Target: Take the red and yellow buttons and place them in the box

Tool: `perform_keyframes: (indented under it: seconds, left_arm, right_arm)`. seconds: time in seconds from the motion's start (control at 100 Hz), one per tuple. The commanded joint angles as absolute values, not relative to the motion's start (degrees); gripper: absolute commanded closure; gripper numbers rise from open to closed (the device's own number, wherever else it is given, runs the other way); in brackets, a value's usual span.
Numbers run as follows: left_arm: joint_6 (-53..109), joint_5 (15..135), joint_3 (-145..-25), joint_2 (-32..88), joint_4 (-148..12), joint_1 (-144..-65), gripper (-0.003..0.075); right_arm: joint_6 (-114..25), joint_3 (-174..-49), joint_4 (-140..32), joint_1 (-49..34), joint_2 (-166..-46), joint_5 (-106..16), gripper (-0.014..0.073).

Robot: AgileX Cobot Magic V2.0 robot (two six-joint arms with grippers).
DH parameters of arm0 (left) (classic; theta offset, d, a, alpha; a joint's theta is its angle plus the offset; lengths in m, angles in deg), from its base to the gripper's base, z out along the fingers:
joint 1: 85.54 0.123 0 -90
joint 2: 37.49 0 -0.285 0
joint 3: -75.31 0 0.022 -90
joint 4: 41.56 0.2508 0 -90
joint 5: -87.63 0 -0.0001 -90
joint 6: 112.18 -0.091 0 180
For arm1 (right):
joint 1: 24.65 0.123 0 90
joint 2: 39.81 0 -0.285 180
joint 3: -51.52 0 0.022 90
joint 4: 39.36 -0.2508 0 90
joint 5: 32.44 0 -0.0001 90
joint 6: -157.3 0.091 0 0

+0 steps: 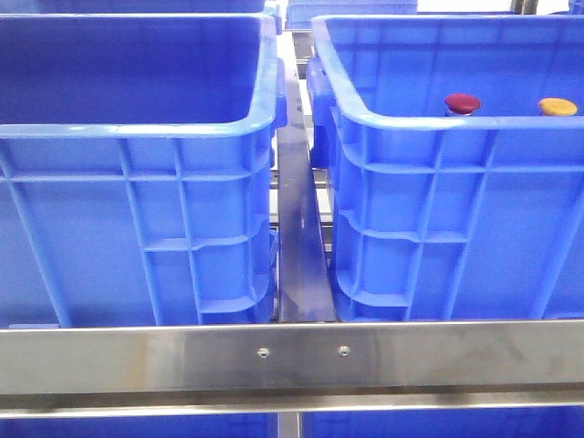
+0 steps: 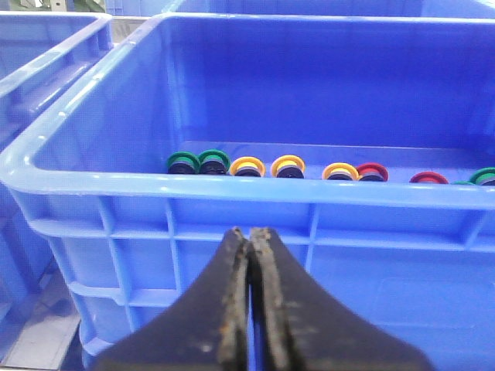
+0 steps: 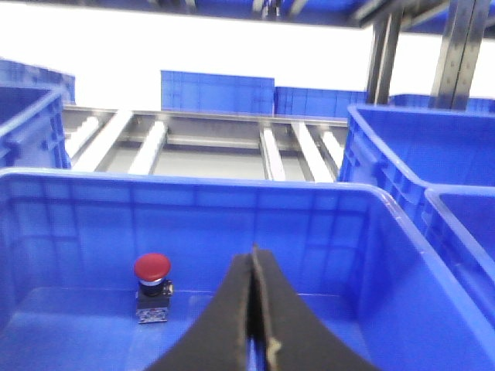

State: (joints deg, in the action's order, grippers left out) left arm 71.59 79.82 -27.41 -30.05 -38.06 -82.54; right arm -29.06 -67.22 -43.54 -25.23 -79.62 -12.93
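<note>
Both grippers, left [image 2: 249, 301] and right [image 3: 254, 317], are closed and empty. The red button [image 1: 462, 103] and yellow button [image 1: 557, 107] sit inside the right crate [image 1: 438, 137] (near its front wall). Reaching with closed fingers risks toppling them.

Overall brightness: all three views are well lit, and the blue plastic is strongly saturated.
Glare: the steel rail [image 1: 292, 358] at the base of the front view shows a soft white sheen; the rim of the right crate [image 1: 438, 123] above it carries pale highlights.
Overexposure: in the right wrist view the background above the far crates [image 3: 216, 91] is blown out to plain white.
Shadow: the inner walls of the left crate [image 1: 128, 82] are darker than its rim.
Focus: the left pincer [image 2: 251, 309] is soft and blurred close to the lens; the right pincer [image 3: 255, 325] likewise.
Sharpness: the red button [image 3: 152, 287] is slightly soft.
</note>
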Motion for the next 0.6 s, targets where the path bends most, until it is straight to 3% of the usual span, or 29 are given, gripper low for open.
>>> perform_keyframes:
  seconds: [0.0,0.33,0.59]
  left_arm:
    - [72.2,84.3,-24.4,-31.7,-38.6,-82.4,0.074]
    - [72.2,84.3,-24.4,-31.7,-38.6,-82.4,0.074]
    - [72.2,84.3,-24.4,-31.7,-38.6,-82.4,0.074]
  right_arm:
    - [-26.7,-65.7,-40.8,-25.2,-77.4,-8.3,0.0662]
    - [-25.0,-50.3,-40.8,-25.2,-59.2,-11.2,0.0662]
    - [-24.5,-50.5,-39.7,-25.2,-46.2,-25.9,0.0662]
